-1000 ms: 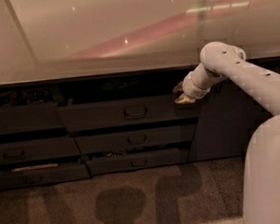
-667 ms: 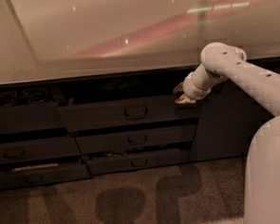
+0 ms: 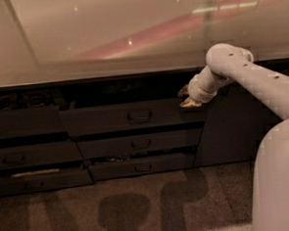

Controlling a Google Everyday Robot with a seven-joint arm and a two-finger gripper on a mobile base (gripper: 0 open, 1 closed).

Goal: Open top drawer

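The top drawer [image 3: 135,117] is the dark brown-grey front under the counter, with a small loop handle [image 3: 139,116] at its middle. It stands pulled out from the cabinet, with a dark gap above its top edge. My gripper [image 3: 186,97] is at the drawer's upper right corner, at its top edge, well right of the handle. The white arm [image 3: 252,79] reaches in from the right.
A glossy pale counter [image 3: 120,35] runs above the drawers. Two shallower drawers [image 3: 139,144] sit below the top one, also slightly out. More drawers [image 3: 29,154] are on the left. A plain cabinet door [image 3: 226,127] is on the right. Carpet floor [image 3: 116,207] lies in front.
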